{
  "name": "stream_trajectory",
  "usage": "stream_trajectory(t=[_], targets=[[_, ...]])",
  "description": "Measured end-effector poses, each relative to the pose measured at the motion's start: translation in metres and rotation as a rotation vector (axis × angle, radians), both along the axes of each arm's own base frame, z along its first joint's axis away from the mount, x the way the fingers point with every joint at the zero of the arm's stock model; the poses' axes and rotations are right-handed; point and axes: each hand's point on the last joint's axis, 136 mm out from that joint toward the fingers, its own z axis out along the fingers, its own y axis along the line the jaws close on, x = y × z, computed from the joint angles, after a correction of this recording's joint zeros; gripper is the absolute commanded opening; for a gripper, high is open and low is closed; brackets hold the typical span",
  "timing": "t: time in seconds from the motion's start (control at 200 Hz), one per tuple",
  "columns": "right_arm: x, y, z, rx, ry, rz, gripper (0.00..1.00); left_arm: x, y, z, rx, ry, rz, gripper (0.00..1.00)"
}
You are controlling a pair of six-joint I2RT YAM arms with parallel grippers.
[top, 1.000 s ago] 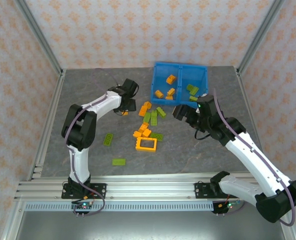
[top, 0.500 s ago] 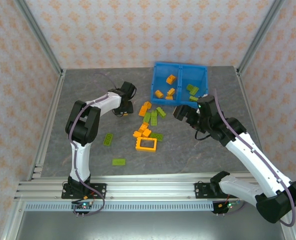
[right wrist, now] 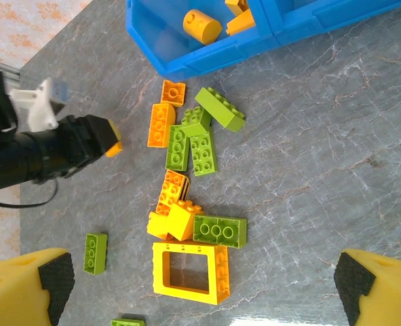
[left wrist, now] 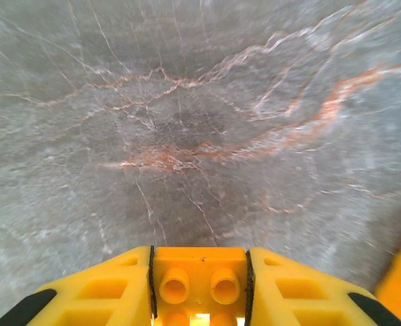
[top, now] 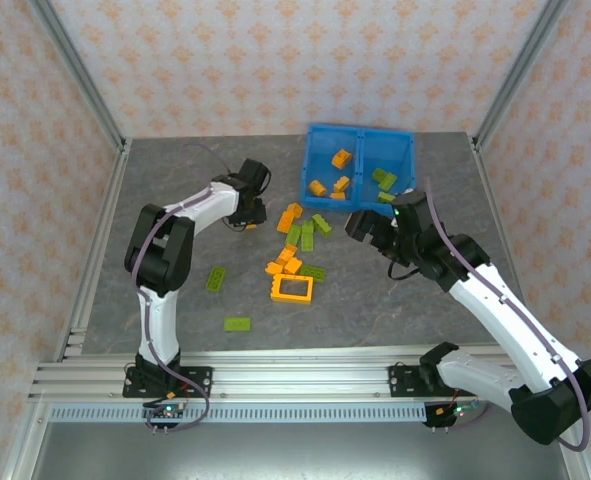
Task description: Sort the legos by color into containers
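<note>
My left gripper [top: 247, 222] is low on the table left of the brick pile, shut on a small orange lego [left wrist: 199, 282] clamped between its two fingers. It also appears in the right wrist view as the left gripper [right wrist: 108, 139] with orange at its tip. My right gripper [top: 360, 225] hangs open above the pile, its jaws wide with nothing between them. Below it lie the orange hollow frame [right wrist: 221, 272], a green brick [right wrist: 219, 231] and mixed orange and green legos [top: 300, 235]. The blue bin [top: 360, 132] holds orange bricks in its left compartment and green ones in its right.
Two loose green bricks [top: 217, 278] [top: 238, 324] lie on the grey table left of the frame. A round orange piece [right wrist: 201, 26] rests in the bin's left compartment. Patterned walls with metal posts enclose the table. A metal rail [top: 305, 380] runs along the near edge.
The left gripper has closed on the orange brick and its arm has shifted slightly. The right arm has stayed still and open.
</note>
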Motion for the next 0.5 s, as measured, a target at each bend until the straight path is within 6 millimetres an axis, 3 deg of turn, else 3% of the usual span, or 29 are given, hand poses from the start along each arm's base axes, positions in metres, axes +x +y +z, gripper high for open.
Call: stream_trajectory(t=[0.085, 0.225, 0.35, 0.42, 0.495], targets=[[0.000, 0.000, 0.000, -0.001, -0.001, -0.002, 1.00, 0.007, -0.004, 0.037, -0.024, -0.065, -0.004, 0.33], [0.000, -0.001, 0.000, -0.003, -0.001, -0.003, 1.00, 0.030, -0.024, 0.128, -0.081, -0.261, -0.041, 0.32], [0.001, -0.001, -0.001, -0.003, 0.002, -0.007, 1.00, 0.041, -0.066, 0.213, -0.116, -0.458, -0.129, 0.33], [0.001, 0.000, -0.001, -0.002, 0.002, -0.007, 1.00, 0.043, -0.092, 0.247, -0.124, -0.541, -0.183, 0.33], [0.001, 0.000, -0.001, -0.001, 0.003, -0.009, 1.00, 0.047, -0.122, 0.269, -0.138, -0.603, -0.238, 0.32]])
